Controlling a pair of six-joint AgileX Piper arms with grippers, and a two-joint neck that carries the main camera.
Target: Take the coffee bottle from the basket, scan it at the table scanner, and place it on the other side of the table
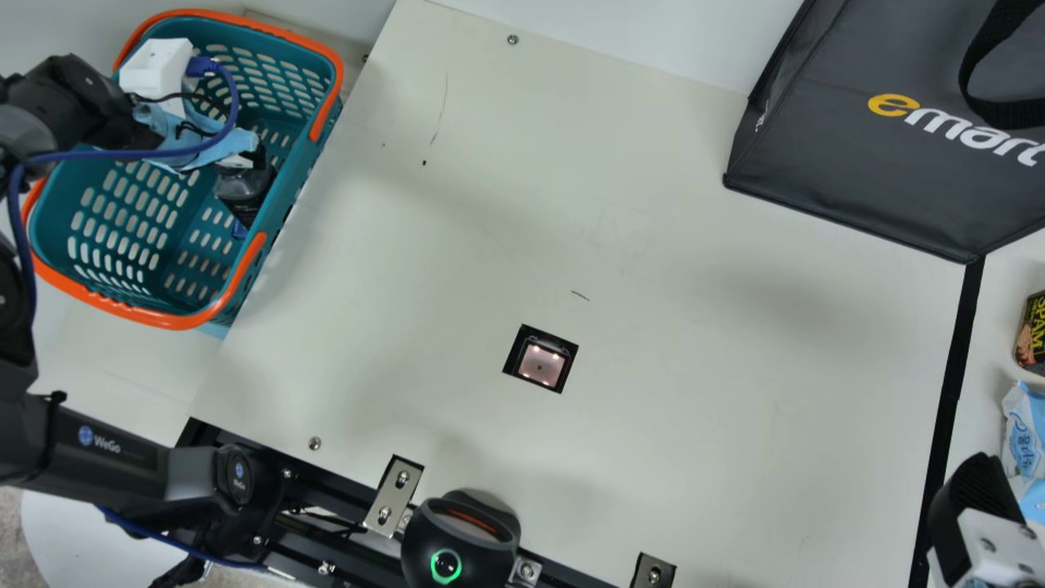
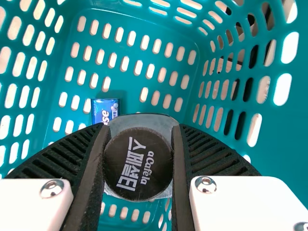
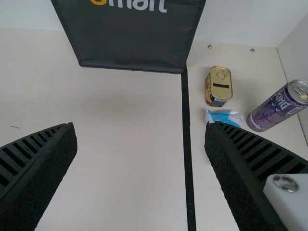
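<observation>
While your left gripper (image 1: 247,158) reaches down inside the teal basket (image 1: 175,322), the coffee bottle (image 1: 242,188) is there too, its dark cap (image 2: 138,163) pinched between the two ribbed fingers. Beyond it you'll find a small blue pack (image 2: 104,110) lying on the basket floor. The basket sits beside the cream table (image 1: 694,408), where you have the scanner (image 1: 541,364) set into the top, its lights glowing. Farther across, your right gripper (image 1: 977,500) hangs with its fingers spread wide, near the black strip (image 1: 952,392). Past that strip you can see a rectangular tin (image 3: 220,86), a blue-and-white packet (image 3: 226,117) and a purple can (image 3: 278,107); a dark bag (image 1: 849,171) stands at the table's far side.
</observation>
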